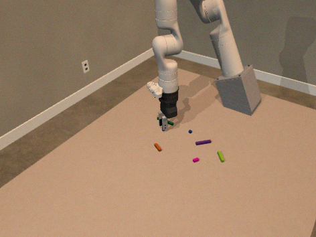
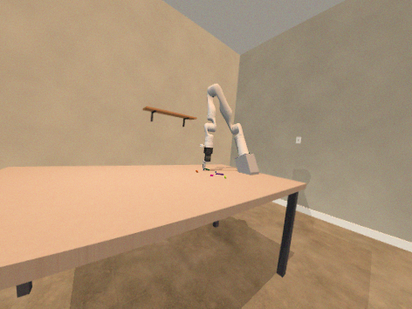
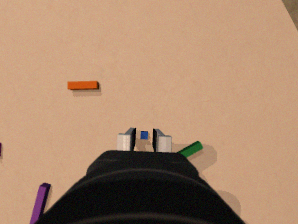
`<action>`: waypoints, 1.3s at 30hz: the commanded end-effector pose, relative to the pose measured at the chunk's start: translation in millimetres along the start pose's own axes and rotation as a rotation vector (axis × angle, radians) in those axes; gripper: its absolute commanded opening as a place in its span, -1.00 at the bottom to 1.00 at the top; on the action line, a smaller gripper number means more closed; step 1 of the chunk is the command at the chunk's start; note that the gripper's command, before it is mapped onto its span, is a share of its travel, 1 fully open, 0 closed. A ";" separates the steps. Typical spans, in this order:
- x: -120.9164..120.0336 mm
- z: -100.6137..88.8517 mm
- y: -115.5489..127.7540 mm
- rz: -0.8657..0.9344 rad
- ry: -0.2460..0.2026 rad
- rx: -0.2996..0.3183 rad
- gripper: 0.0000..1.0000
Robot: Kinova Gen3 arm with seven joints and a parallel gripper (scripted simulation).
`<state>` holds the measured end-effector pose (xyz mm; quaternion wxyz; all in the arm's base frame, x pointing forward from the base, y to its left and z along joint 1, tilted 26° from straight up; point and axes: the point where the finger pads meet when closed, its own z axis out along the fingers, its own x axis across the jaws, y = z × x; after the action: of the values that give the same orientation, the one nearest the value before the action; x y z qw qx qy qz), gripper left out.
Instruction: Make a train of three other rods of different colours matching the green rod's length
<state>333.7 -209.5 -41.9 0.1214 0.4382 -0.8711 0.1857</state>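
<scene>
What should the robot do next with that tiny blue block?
Probably close the jaws on the blue block. It sits between the open fingers with a gap on each side, not gripped yet, beside the green rod.

The table point(image 2: 131, 205) had a smooth, matt top like pale wood, set on dark, dull legs point(image 2: 285, 236). The arm point(image 1: 166, 47) looked like smooth, faintly glossy white plastic, on a matt grey base point(image 1: 249, 100) like painted metal. The orange rod point(image 3: 83, 85) and purple rod point(image 1: 203, 142) were plain, matt and plastic-looking.
</scene>
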 end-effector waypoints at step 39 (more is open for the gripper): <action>-0.4 9.2 -0.4 0.000 -0.001 0.001 0.07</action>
<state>335.6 -212.5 -47.6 0.1176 0.4373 -0.8720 0.1860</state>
